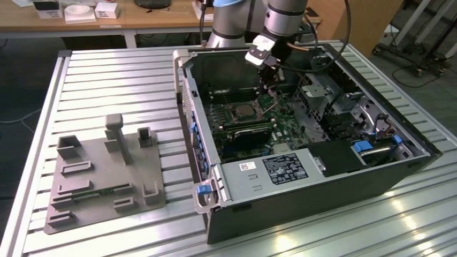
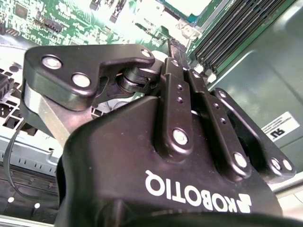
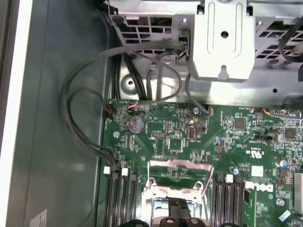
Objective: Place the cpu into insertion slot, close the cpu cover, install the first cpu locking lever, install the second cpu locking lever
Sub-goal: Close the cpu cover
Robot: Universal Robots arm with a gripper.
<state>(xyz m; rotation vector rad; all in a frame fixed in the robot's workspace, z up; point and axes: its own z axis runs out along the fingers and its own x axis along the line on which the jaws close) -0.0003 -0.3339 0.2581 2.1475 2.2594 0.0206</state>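
Gripper [image 2: 174, 47] pinched closed w/ nothing visibly held, just to the exterior view's right of slot [image 1: 243, 111]. Cover [image 3: 180, 165] tilted up, open.

case [image 1: 300, 203] on table [image 1: 107, 69] | fixture plate [image 1: 100, 182] beside it, exterior view's left | insertion slot [image 1: 243, 111] inside case

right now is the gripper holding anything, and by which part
No, nothing. The gripper hangs by the insertion slot, near the raised cpu cover, fingers shut; nothing is between them.
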